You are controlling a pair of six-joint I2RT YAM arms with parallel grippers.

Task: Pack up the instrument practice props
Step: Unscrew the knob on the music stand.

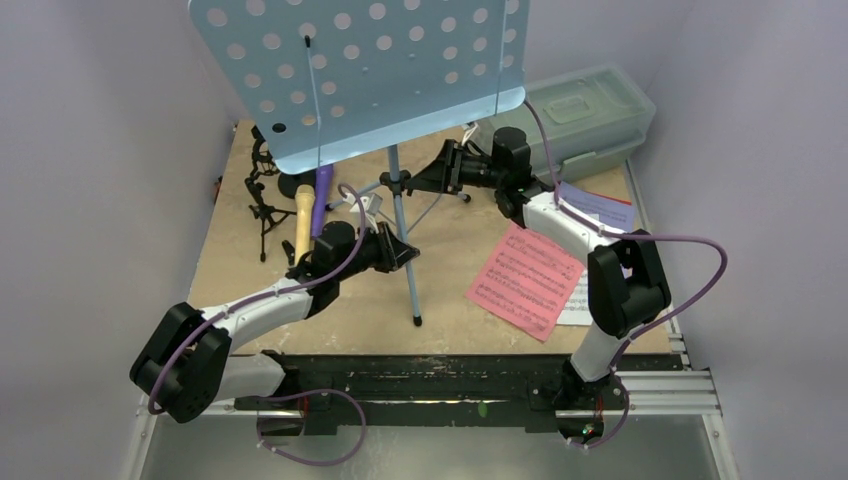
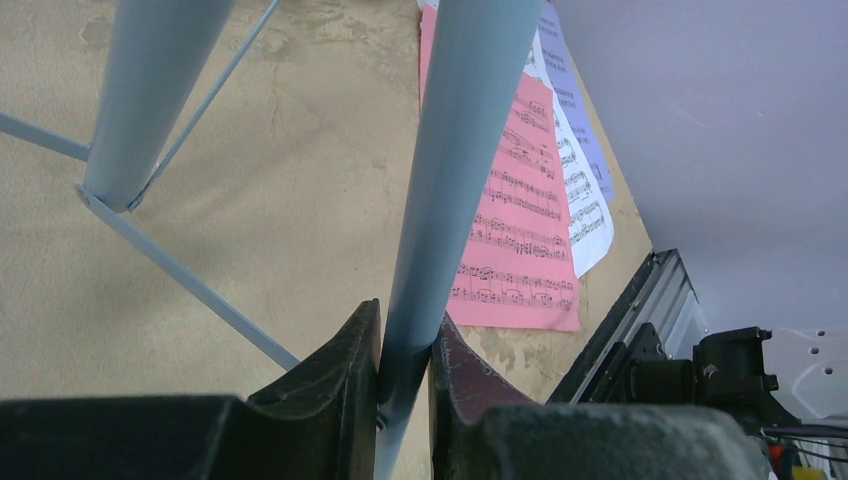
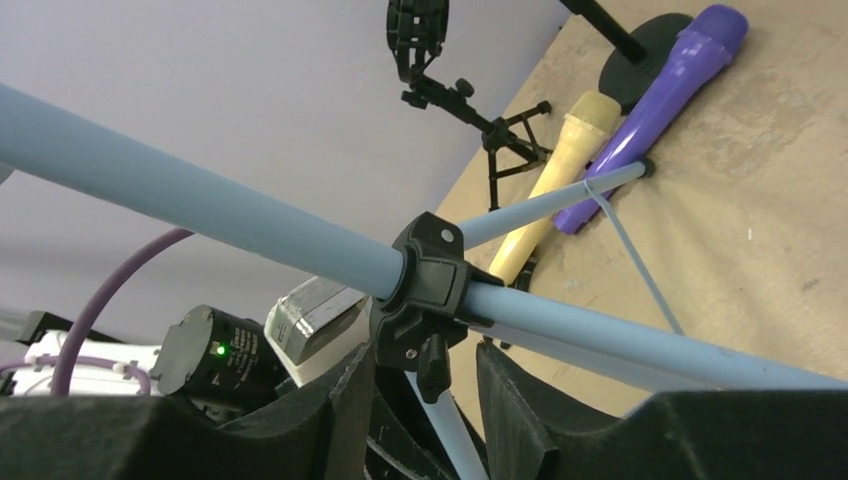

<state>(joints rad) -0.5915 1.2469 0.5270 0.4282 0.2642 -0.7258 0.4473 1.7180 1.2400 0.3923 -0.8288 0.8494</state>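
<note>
Pinching one thin pale-blue leg (image 2: 450, 180) of the music rack (image 1: 370, 70), my left gripper (image 2: 405, 340) is pressed tight on the tube, about midway along it. My right gripper (image 3: 425, 375) stands spread either side of the black collar (image 3: 425, 285) where the legs meet the centre post (image 3: 200, 205). A gap shows on one side, so it clamps nothing yet. The rack stands upright mid-table (image 1: 330, 320), its perforated desk high above both my arms. The pink page (image 1: 525, 280) lies to its right, and the purple microphone (image 3: 660, 100) and tan microphone (image 3: 565, 165) lie by the foot of another leg.

I judge the rack light but top-heavy: hollow tubes, stiff enough, carrying a broad plate that will want to swing and tip once the feet leave the table. The painted tube looks smooth, so my hold on the leg may slide or twist. The thin brace wires would bend, so I keep off them. The collar is the better place to grip, being chunky moulded plastic close to the post, provided I leave its knob free
</note>
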